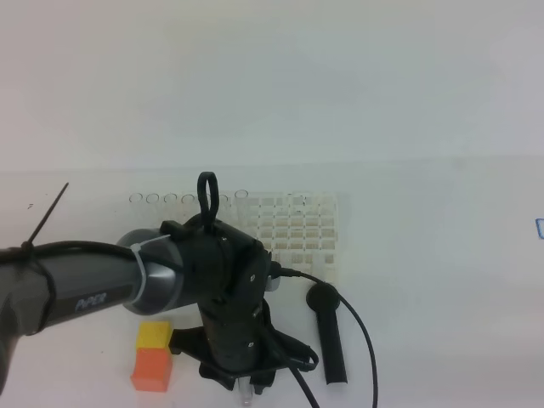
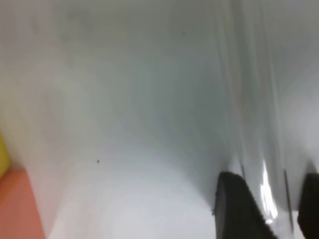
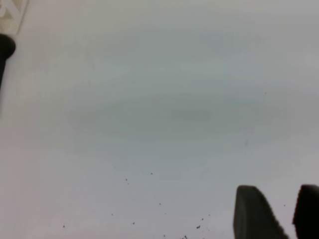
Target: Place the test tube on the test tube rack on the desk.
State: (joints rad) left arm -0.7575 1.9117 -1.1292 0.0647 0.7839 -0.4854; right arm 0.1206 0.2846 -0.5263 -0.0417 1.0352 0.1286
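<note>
While the left gripper straddles the test tube lying on the desk, jaws partly open, whether they grip it yet I cannot tell. Just left sits the orange block; the test tube rack stands farther away. Smooth glass could slip or roll from an off-centre pinch.

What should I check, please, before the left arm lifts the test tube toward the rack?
1. Test tube lies between the left gripper fingers: ok.
2. Fingers firmly clamped on the glass: cannot tell.
3. Test tube rack has free holes: ok.
4. Orange-yellow block apart from the gripper: ok.
5. Black stick lies beside the arm, not under it: ok.
6. Right gripper holds nothing, over bare desk: ok.
</note>
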